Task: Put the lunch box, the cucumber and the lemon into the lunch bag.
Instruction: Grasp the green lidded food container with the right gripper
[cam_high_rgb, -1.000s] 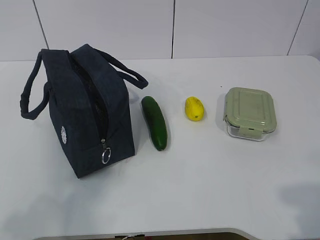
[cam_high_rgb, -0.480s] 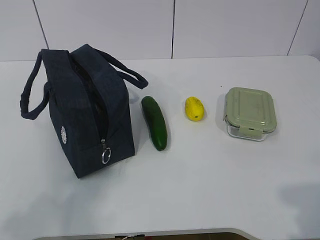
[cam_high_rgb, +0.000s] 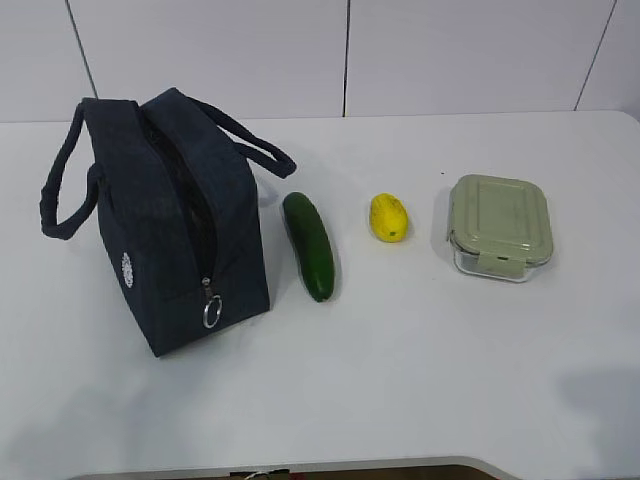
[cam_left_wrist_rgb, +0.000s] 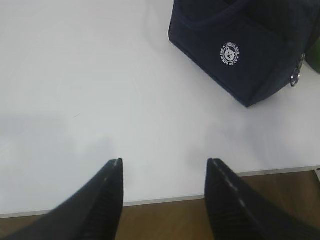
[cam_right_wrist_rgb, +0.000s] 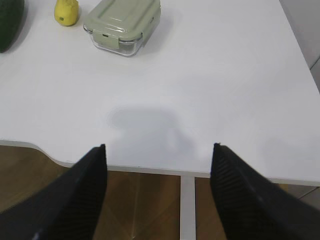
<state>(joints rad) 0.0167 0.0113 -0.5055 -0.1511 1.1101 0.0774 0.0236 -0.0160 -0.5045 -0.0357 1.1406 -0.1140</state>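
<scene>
The dark navy lunch bag (cam_high_rgb: 170, 220) stands on the left of the white table (cam_high_rgb: 400, 370), its top zipper parted and its ring pull (cam_high_rgb: 212, 313) hanging at the front. To its right lie the cucumber (cam_high_rgb: 309, 244), the yellow lemon (cam_high_rgb: 388, 216) and the lunch box (cam_high_rgb: 499, 226) with its sage-green lid. Neither arm shows in the exterior view. My left gripper (cam_left_wrist_rgb: 164, 162) hangs open and empty over the table's front edge, the lunch bag (cam_left_wrist_rgb: 250, 45) at upper right of its view. My right gripper (cam_right_wrist_rgb: 159, 147) is open and empty; far ahead sit the lunch box (cam_right_wrist_rgb: 122, 22), lemon (cam_right_wrist_rgb: 66, 12) and cucumber (cam_right_wrist_rgb: 10, 22).
A white panelled wall (cam_high_rgb: 350, 55) backs the table. The table's front edge (cam_right_wrist_rgb: 150, 169) runs under both grippers, with brown floor (cam_right_wrist_rgb: 145, 205) below. A broad bare strip of tabletop lies between the grippers and the objects.
</scene>
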